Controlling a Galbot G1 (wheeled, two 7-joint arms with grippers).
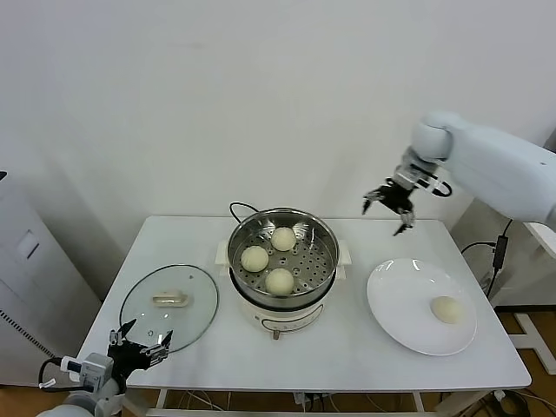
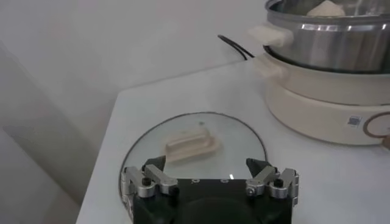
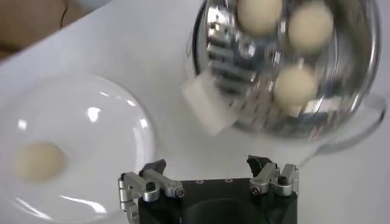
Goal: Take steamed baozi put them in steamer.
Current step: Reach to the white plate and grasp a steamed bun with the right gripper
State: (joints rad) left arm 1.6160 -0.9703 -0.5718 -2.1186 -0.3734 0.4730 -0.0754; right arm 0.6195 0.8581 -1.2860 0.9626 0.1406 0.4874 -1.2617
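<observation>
Left gripper [image 1: 139, 345] parked low at the table's [image 1: 347, 365] front-left corner, fingers spread wide, nothing between them. The glass lid [image 1: 169, 306] lies flat on the table just ahead of it, beige handle [image 2: 190, 145] up; the wrist view shows the lid's rim right at the fingertips, contact can't be told. Further ahead and to that gripper's right sits the steamer [image 1: 282, 254], steel basket on a white cooker base, black cord [image 1: 241, 208] trailing off behind. Three steamed baozi [image 1: 280, 281] are in the basket on the perforated floor, apart from each other. Right gripper [image 1: 389, 208] is up in the air, well clear of the table, jaws fully apart and empty. The steamer lies below it and to its left, the white plate [image 1: 408, 321] below it toward the front edge. One baozi [image 1: 446, 308] is on the plate's right part, alone, not touched by either gripper.
</observation>
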